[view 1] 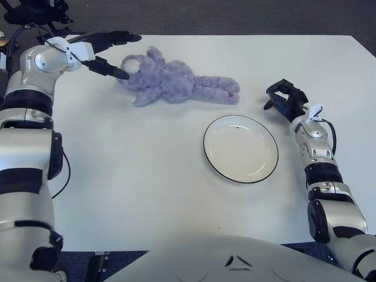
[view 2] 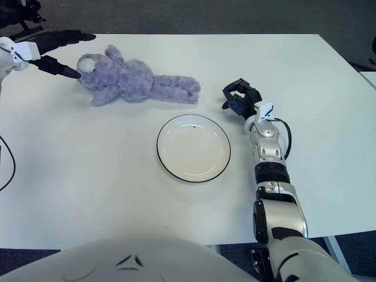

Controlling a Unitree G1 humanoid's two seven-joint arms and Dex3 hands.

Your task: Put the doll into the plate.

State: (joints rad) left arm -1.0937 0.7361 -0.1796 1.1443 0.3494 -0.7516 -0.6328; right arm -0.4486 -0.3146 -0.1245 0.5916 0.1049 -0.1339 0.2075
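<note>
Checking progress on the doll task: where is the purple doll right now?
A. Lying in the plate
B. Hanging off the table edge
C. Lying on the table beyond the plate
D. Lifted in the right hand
C: the doll lies flat on the table, apart from the empty plate.

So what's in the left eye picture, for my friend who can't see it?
A purple teddy bear lies on a white table, with the robot's left hand open beside its head. An empty white plate sits nearer the robot, and the right hand shows curled to the plate's right.
</note>
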